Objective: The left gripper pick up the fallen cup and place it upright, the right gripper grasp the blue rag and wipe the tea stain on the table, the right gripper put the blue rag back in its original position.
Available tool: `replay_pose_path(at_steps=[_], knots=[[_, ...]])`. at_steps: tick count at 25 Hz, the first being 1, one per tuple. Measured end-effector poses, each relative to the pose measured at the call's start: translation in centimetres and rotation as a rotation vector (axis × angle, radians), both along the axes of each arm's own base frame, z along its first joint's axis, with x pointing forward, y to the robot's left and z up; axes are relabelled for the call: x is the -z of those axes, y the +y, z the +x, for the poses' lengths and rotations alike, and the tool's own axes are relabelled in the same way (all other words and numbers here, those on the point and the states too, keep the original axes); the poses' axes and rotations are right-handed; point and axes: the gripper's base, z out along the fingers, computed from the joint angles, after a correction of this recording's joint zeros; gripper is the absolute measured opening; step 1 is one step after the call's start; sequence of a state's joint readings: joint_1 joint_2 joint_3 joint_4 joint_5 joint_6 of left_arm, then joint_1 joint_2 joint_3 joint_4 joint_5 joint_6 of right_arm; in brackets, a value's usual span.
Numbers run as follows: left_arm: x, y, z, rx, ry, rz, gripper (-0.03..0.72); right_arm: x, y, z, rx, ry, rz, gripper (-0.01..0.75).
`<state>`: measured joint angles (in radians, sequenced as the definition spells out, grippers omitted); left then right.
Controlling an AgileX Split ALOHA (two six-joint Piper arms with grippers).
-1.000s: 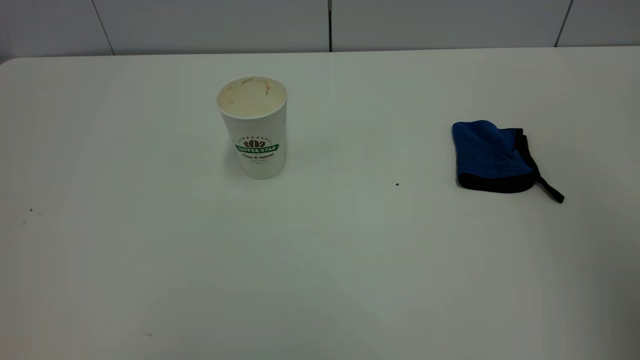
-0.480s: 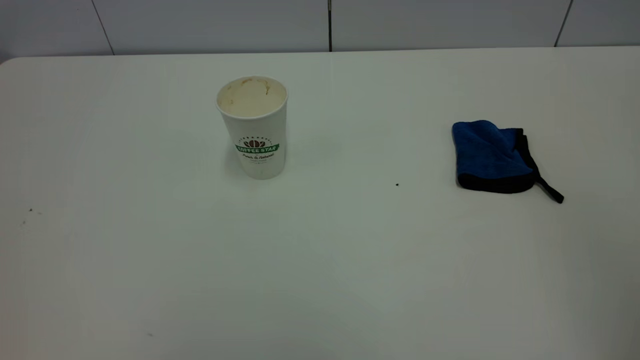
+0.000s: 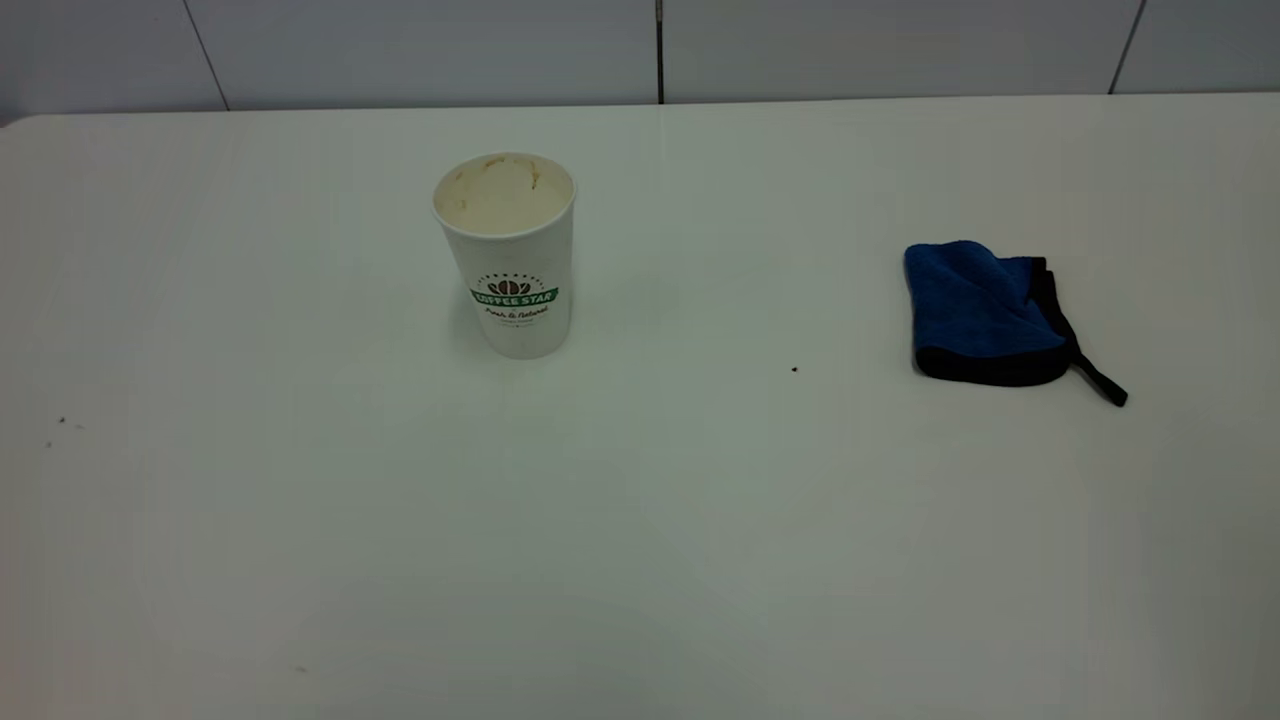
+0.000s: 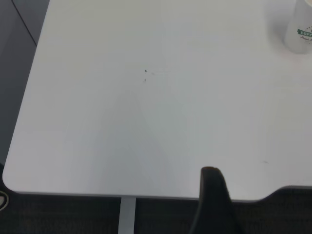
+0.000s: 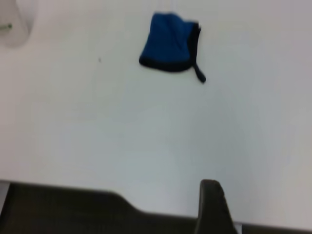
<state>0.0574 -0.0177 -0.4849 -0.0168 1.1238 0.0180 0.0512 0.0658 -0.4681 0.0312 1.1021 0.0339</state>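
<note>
The cup (image 3: 512,260) stands upright on the white table (image 3: 640,540), left of centre toward the back. It also shows in the left wrist view (image 4: 301,29). The blue rag (image 3: 980,312) lies folded flat at the right, its black loop tail pointing to the front right; it also shows in the right wrist view (image 5: 168,44). No tea stain shows on the table. Neither arm shows in the exterior view. Only a dark tip of the left gripper (image 4: 214,204) and of the right gripper (image 5: 212,209) shows, each back over the table's near edge, far from cup and rag.
A tiny black speck (image 3: 794,369) lies between cup and rag. Faint specks (image 3: 60,422) lie near the left edge. A grey panelled wall (image 3: 640,50) runs behind the table. The table's near edge and dark floor show in both wrist views.
</note>
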Motion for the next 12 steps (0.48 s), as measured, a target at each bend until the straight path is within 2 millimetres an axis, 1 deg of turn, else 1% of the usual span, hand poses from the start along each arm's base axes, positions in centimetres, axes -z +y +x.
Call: replay_pose_path(at_steps=[2,4,12], knots=[[0.00,0.00,0.00,0.000,0.000,0.000,0.524,0.02,-0.04,-0.84,0.001,-0.053,0.004,0.532],[0.00,0.00,0.00,0.000,0.000,0.000,0.524,0.06,-0.06,-1.20,0.000,-0.074,0.005,0.532],[0.00,0.00,0.00,0.000,0.000,0.000,0.524,0.09,-0.02,-1.21,0.046,-0.070,0.004,0.532]])
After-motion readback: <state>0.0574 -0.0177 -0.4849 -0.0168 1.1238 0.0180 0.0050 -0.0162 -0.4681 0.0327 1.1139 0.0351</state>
